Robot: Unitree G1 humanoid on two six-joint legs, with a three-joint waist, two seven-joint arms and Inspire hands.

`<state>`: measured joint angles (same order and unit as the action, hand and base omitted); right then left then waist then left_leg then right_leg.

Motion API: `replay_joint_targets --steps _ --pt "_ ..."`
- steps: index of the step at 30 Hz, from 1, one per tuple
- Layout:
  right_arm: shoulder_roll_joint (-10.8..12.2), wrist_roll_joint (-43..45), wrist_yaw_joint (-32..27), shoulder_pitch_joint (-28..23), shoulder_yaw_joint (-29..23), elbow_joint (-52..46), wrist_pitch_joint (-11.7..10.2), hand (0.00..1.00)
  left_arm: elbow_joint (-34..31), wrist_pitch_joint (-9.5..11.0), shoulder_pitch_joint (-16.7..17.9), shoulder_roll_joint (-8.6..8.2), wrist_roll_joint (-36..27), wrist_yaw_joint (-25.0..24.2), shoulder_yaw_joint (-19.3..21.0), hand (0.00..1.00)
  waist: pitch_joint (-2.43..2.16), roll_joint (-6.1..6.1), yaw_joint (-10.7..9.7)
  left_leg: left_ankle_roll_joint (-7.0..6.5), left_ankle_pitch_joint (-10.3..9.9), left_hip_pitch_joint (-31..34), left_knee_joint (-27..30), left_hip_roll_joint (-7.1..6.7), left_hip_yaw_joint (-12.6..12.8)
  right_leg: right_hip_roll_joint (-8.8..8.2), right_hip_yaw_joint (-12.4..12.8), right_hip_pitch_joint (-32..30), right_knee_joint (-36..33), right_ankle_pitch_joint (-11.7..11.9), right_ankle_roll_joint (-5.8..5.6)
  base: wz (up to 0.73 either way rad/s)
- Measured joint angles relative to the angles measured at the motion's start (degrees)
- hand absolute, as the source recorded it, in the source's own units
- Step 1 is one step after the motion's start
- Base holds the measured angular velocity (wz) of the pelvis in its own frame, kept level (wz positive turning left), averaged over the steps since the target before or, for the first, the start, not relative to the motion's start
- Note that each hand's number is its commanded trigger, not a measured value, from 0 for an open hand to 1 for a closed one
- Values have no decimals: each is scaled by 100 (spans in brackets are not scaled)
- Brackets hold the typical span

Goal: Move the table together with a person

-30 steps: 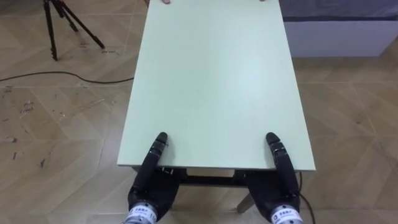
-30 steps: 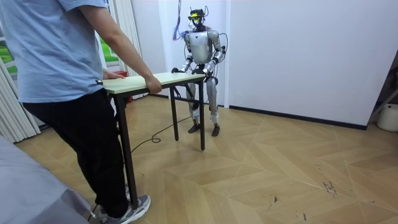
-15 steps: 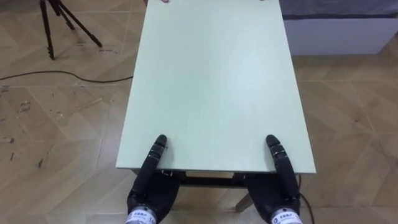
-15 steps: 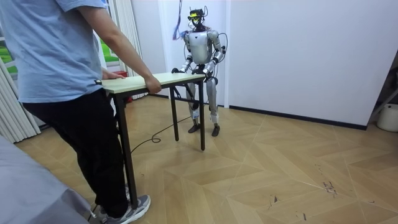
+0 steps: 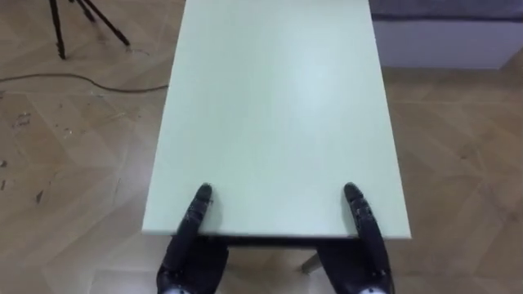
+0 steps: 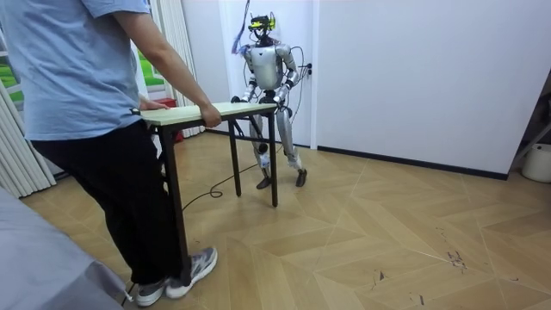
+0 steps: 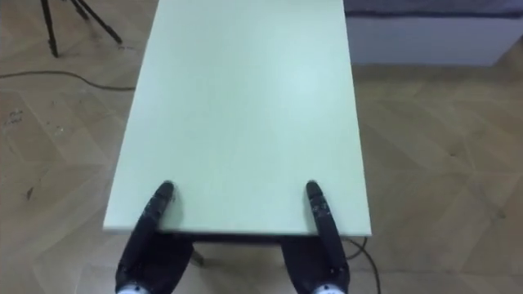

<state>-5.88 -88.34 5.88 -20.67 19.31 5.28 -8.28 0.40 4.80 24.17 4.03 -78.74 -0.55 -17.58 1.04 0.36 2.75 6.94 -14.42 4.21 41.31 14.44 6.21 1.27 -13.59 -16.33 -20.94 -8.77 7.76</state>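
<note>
Pale green table (image 5: 278, 106) stretches between robot and person (image 6: 86, 86); left hand (image 5: 194, 224) and right hand (image 5: 359, 224) lie over its near edge, one by each corner; the undersides are hidden, so their grip cannot be told; the person's hand (image 6: 209, 115) clasps the far end; wooden floor (image 5: 73, 163) all round; tripod (image 5: 61, 24) off left.

Place: home-like room, rigged for recording
Under table (image 5: 278, 106): parquet floor (image 6: 387, 241)
Beside table: tripod (image 5: 59, 24)
Behind table: white wall (image 6: 413, 69)
</note>
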Motion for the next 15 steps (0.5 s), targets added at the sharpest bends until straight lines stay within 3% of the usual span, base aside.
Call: replay_joint_targets --steps 1,3,6,7,8,10,11,13,14,15 --pt "-44 -18 8 10 2 -25 -45 100 -6 -1 -24 8 -36 -1 -38 100 -2 28 -118 43 91 -96 253 149 -153 8 -106 -100 -115 -31 36 42" --pt "-123 -18 8 29 21 -126 -171 100 -35 -1 -98 0 -30 -2 -107 100 0 105 -143 69 109 -300 215 227 -186 4 -178 -340 -257 -31 69 37" --pt "-211 -48 8 154 38 -165 -326 100 -35 -1 -251 -7 -47 27 -154 100 2 260 -244 86 76 -605 -483 160 -206 -35 -356 -644 -363 77 120 25" --pt "-238 -118 8 219 35 -191 -382 100 -34 -2 -380 -6 -47 71 -167 100 39 345 -269 77 20 -647 -895 142 -160 -30 -441 -760 -360 184 127 18" --pt "-248 -134 7 335 53 -211 -432 100 -33 10 -542 -5 -46 125 -176 100 57 385 -274 95 -98 -617 -1322 22 -159 -57 -477 -943 -361 326 125 14" --pt "-249 -165 2 496 -39 -211 -413 100 6 34 -797 -4 -47 186 -175 100 53 402 -345 85 -404 -507 -1830 -118 -137 -183 -531 -1210 -263 626 89 17" --pt "-247 -167 1 550 -34 -210 -407 100 26 45 -872 -3 -48 198 -177 100 52 409 -378 79 -456 -479 -2018 -180 -135 -236 -542 -1291 -226 754 64 23" --pt "-227 -158 1 660 -136 -149 -372 100 285 58 -1176 -22 -116 190 -223 100 49 423 -426 -6 -541 -566 -2815 -547 20 -478 -494 -1460 52 1258 -73 21" --pt "-214 -131 1 607 -289 -144 -279 100 433 57 -1292 -23 -162 163 -285 100 49 422 -486 -105 -624 -528 -2870 -729 156 -679 -481 -1479 113 1429 -165 26" --pt "-213 -128 1 570 -319 -125 -244 100 521 55 -1308 -24 -177 133 -311 100 33 392 -476 -149 -636 -487 -2812 -842 227 -745 -436 -1470 171 1537 -215 10"
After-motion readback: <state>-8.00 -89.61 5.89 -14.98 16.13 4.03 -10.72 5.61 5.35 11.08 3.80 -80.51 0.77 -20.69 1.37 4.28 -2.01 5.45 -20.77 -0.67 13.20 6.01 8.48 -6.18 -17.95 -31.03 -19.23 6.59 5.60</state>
